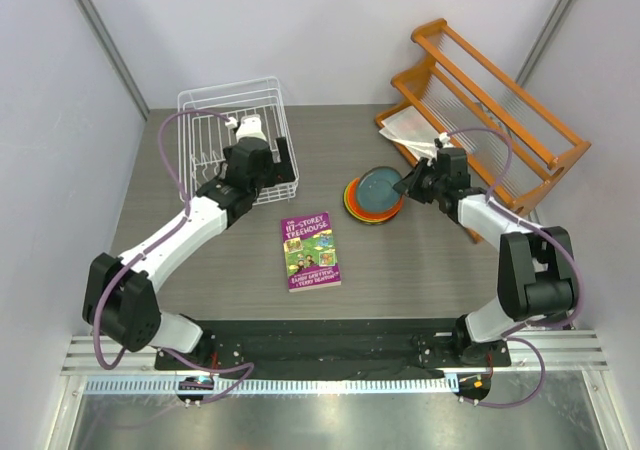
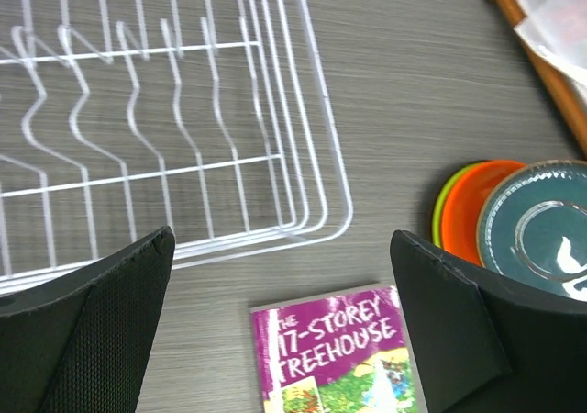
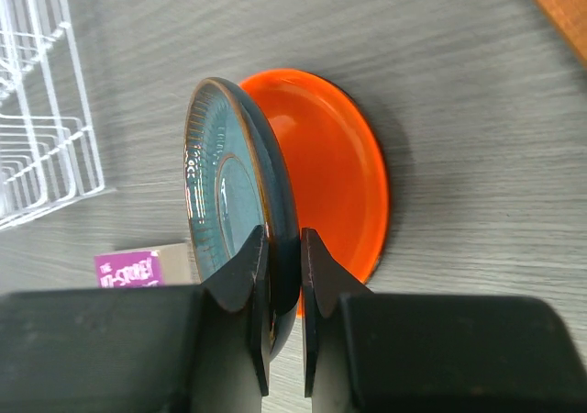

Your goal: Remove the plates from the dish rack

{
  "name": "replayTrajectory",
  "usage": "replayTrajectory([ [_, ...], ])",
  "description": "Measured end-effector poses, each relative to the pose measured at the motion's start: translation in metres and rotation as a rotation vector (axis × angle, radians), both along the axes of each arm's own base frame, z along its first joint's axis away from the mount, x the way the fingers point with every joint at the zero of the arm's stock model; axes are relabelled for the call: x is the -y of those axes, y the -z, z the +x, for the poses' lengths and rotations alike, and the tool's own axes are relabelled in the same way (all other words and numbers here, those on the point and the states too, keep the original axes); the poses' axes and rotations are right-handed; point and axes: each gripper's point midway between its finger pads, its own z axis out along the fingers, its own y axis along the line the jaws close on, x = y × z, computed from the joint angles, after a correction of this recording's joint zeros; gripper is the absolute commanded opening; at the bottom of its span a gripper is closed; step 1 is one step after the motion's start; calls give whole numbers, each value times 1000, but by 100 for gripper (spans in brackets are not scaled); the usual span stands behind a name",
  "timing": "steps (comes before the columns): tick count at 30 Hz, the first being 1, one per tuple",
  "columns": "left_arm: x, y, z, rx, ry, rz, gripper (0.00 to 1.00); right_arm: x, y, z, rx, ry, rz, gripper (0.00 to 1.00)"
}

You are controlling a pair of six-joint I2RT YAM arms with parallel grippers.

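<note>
— Well, the right gripper (image 3: 284, 239)?
— Pinching the teal-blue plate (image 3: 225, 193) by its rim, tilted over the orange plate (image 3: 335, 174), perhaps touching it.
— And the left gripper (image 2: 280, 239)?
— Spread wide above a corner of the dish rack (image 2: 321, 156); the plate stack (image 1: 368, 206) sits at its four o'clock.

The plates (image 1: 374, 198) stack right of the book (image 1: 310, 251), dish rack (image 1: 200, 130) behind and left.

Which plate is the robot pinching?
The teal-blue plate: the right gripper is shut on its rim. The orange plate lies under it, ungripped.
</note>
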Motion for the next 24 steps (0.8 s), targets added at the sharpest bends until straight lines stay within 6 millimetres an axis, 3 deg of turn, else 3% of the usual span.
replayTrajectory([
  [6,-18,-1,-6,13,-50,57,99,2,29,1,-69,-6,4,1],
  [10,-26,-2,-11,23,-74,69,99,-6,36,6,-67,-44,45,4],
  [12,-29,-4,-12,30,-81,70,99,-10,36,9,-59,-56,62,12],
  [13,-29,-5,-12,34,-84,70,99,-11,36,10,-54,-61,66,30],
  [14,-30,-7,-12,39,-85,70,99,-12,35,11,-50,-65,70,41],
  [21,-32,-9,-14,45,-84,79,100,-15,32,11,-35,-98,71,72],
  [24,-32,-8,-14,42,-84,80,100,-13,35,8,-42,-105,52,74],
])
